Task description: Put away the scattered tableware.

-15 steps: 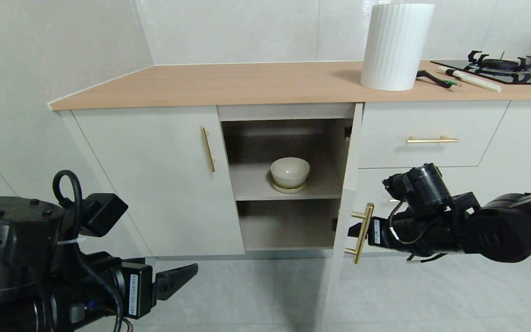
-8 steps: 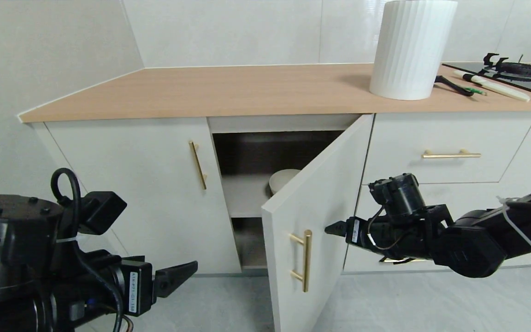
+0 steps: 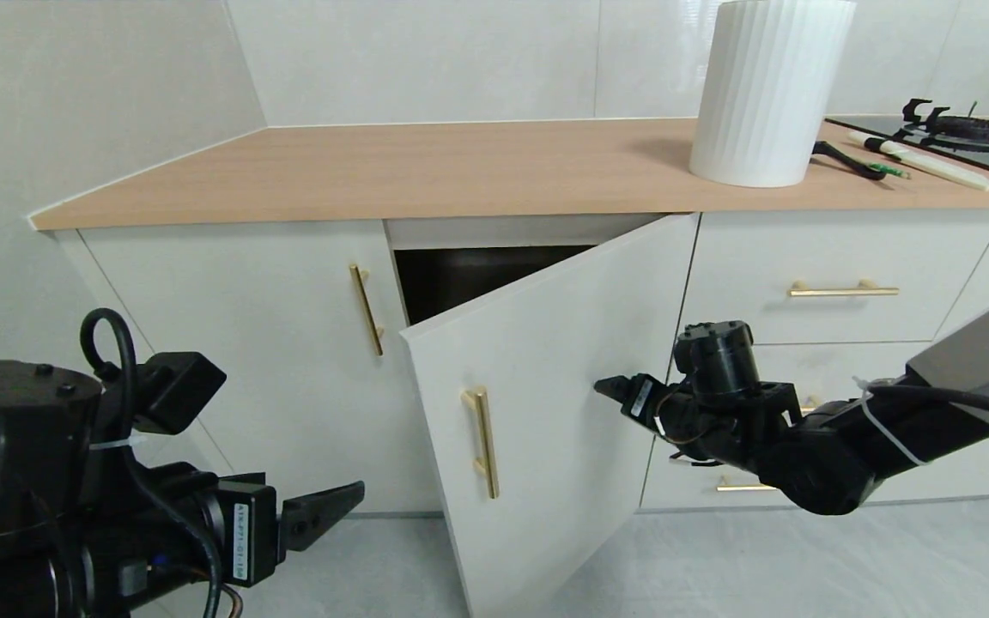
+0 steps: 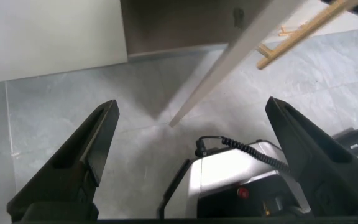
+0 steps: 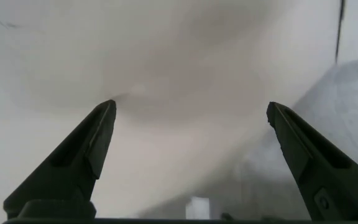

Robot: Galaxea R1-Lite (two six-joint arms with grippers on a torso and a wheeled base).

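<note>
The white cabinet door [image 3: 546, 378] with a gold handle [image 3: 482, 442] stands partly ajar, covering most of the dark cabinet opening [image 3: 460, 270] and hiding the shelf inside. My right gripper [image 3: 610, 388] is open, its tips against the outer face of the door, to the right of the handle. In the right wrist view the door face [image 5: 185, 56] is close before the spread right gripper [image 5: 191, 109]. My left gripper [image 3: 348, 498] hangs low at the left above the floor, open and holding nothing. The left wrist view has the left gripper [image 4: 191, 109] over the grey floor.
A tall white ribbed container [image 3: 761, 90] stands on the wooden countertop [image 3: 426, 167]. Utensils [image 3: 924, 163] and a stove burner [image 3: 967, 129] lie at the far right. A shut left door [image 3: 237, 343] and drawers [image 3: 842, 290] flank the opening. Grey tiled floor [image 3: 718, 558] lies below.
The door has swung from wide open to mostly shut, now hiding the bowl on the shelf. My right gripper moved left with the door. The head view shifted.
</note>
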